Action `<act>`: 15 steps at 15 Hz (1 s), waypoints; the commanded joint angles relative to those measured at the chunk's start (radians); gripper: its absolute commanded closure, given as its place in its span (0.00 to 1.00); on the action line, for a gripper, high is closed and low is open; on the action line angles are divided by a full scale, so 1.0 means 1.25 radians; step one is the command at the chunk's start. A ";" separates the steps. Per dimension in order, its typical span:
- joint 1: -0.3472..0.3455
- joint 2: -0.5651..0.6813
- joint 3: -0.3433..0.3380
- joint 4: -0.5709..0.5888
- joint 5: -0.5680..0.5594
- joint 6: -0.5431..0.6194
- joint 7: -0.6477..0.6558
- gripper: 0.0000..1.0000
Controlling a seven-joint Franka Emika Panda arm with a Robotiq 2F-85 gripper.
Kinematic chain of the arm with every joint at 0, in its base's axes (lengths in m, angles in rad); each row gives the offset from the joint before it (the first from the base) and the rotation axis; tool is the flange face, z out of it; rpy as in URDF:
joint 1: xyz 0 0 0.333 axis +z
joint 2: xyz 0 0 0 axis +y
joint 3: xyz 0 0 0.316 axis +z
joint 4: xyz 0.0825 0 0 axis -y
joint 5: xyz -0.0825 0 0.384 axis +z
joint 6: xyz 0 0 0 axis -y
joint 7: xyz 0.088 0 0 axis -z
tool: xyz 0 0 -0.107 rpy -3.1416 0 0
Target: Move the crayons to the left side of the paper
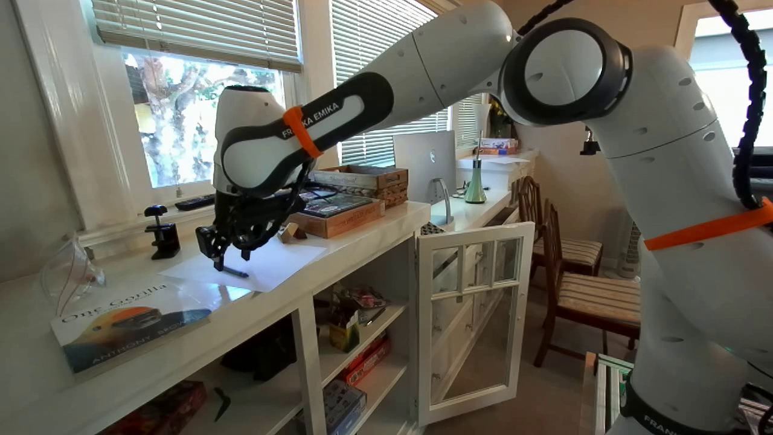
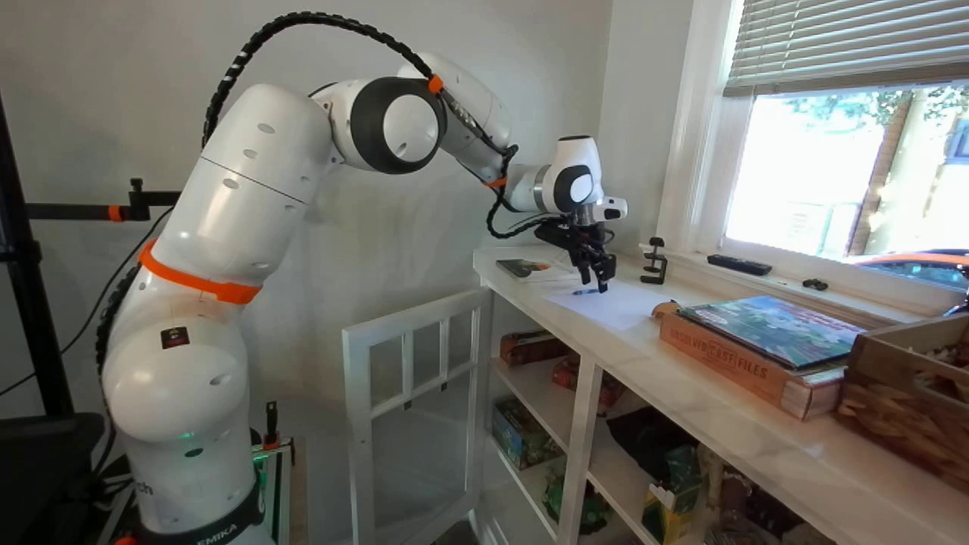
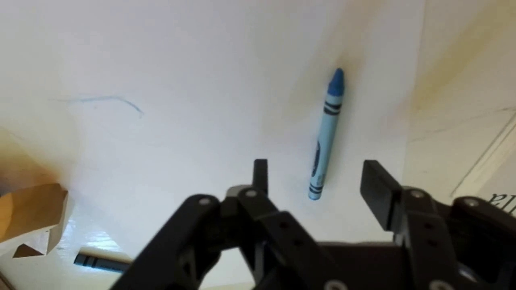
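A blue crayon (image 3: pixel 325 137) lies on the white paper (image 3: pixel 201 100) in the wrist view. It also shows as a small dark stick in both exterior views (image 1: pixel 234 272) (image 2: pixel 584 291). A black crayon (image 3: pixel 100 262) lies at the lower left of the wrist view, partly hidden by a finger. The paper lies flat on the counter in both exterior views (image 1: pixel 284 263) (image 2: pixel 624 306). My gripper (image 3: pixel 314 169) is open and empty, pointing down low over the paper. Its fingers stand either side of the blue crayon's blunt end, apart from it; it shows in both exterior views (image 1: pixel 232 261) (image 2: pixel 594 284).
A brown folded cardboard piece (image 3: pixel 34 213) stands near the black crayon. The gorilla book (image 1: pixel 133 320) lies by the paper's edge. A black clamp (image 1: pixel 162 232) and plastic bag (image 1: pixel 72 275) stand toward the window. A game box (image 2: pixel 757 356) and wooden crate (image 2: pixel 908 409) sit further along the counter.
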 commanded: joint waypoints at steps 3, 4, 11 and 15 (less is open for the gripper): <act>-0.004 0.000 -0.024 0.021 0.010 -0.017 0.030 0.00; -0.005 0.003 -0.032 0.031 0.010 -0.028 0.043 0.00; -0.052 0.016 -0.049 0.054 -0.003 -0.025 -0.068 0.00; -0.096 0.028 -0.042 0.073 0.000 -0.021 -0.214 0.00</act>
